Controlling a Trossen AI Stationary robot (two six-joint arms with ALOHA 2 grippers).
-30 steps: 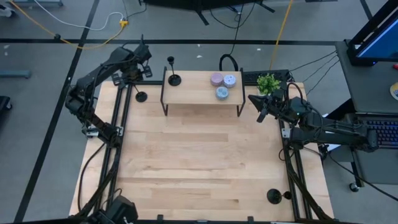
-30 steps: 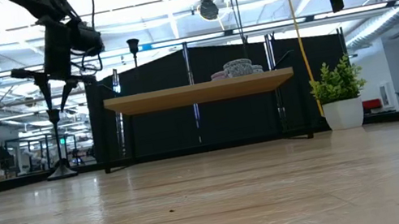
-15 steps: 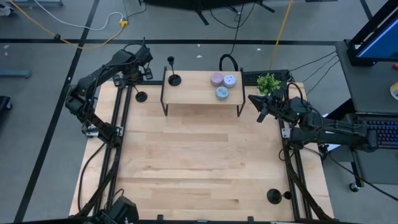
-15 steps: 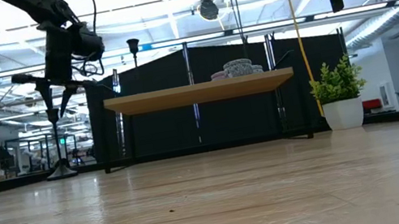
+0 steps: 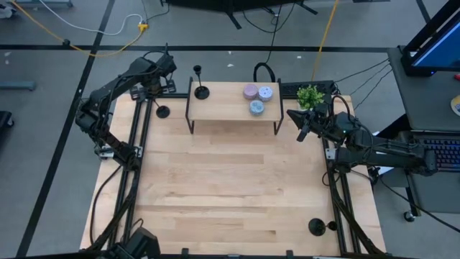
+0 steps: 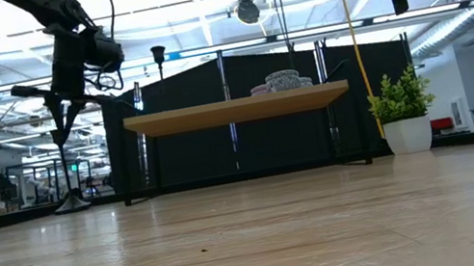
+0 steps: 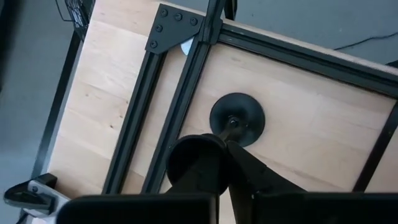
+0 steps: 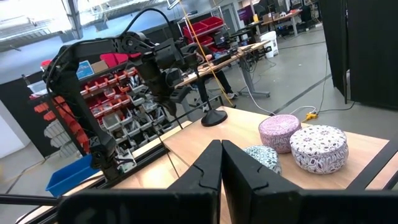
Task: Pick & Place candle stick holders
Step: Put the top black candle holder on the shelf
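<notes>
Right wrist camera: looking across the raised wooden shelf toward the other arm.

The right gripper has its two dark fingers pressed together at the tips. Past them, three round patterned tins sit clustered on the wooden shelf, two of them touching. Farther along the shelf stands a candle stick holder with a round black base and thin stem. The left arm arches over beyond the shelf's far end. Behind it are red storage bins and a blue bin.
</notes>
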